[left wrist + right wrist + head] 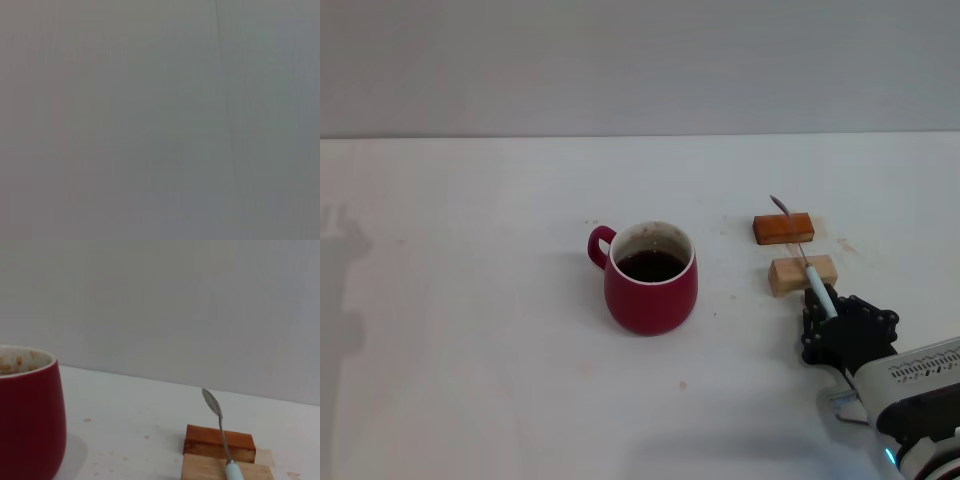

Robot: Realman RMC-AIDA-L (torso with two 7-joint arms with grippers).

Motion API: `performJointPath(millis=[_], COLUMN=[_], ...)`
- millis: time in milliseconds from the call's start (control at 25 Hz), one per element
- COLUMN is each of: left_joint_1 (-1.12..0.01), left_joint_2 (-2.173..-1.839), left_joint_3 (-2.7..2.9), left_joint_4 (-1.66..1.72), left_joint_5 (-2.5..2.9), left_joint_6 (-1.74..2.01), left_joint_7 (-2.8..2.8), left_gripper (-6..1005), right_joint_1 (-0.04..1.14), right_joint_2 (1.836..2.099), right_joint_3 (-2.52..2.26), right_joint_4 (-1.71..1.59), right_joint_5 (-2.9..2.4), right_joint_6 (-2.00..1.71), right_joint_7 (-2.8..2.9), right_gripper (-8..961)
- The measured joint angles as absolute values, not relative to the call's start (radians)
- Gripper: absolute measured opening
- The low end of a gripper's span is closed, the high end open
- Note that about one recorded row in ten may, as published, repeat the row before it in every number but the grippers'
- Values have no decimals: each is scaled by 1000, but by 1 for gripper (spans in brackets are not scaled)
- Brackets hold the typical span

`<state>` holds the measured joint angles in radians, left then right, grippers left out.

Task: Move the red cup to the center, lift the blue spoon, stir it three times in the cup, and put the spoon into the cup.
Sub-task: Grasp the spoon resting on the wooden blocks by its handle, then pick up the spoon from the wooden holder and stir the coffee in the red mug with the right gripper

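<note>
The red cup [651,278] stands upright near the middle of the table with dark liquid inside and its handle pointing left; its side also shows in the right wrist view [27,415]. The blue spoon [806,268] lies across an orange block [783,229] and a tan block [803,274], with its metal bowl at the far end. In the right wrist view the spoon [220,427] lies over both blocks. My right gripper [825,312] is at the near end of the spoon's pale-blue handle, right of the cup. My left gripper is out of view.
The white table [470,350] runs back to a grey wall. The two wooden blocks sit right of the cup, about a cup's width away. The left wrist view shows only a plain grey surface.
</note>
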<state>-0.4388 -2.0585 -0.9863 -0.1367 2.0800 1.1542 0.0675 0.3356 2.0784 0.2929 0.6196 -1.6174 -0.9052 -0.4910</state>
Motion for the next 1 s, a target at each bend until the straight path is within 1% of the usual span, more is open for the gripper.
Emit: performJointPath(millis=[1000], left_joint_1=[-436], left_joint_2=[-2059], left_joint_3=[-986], left_joint_4=[-138], left_joint_5=[2080], left_joint_6=[1155], left_joint_7=[67], left_gripper=[157], right_joint_1=[329], right_joint_2=[2075], right_joint_3=[293], right_joint_4=[650], right_joint_5=[-1631], right_joint_6=[-989], right_joint_7=[-564], right_gripper=[134])
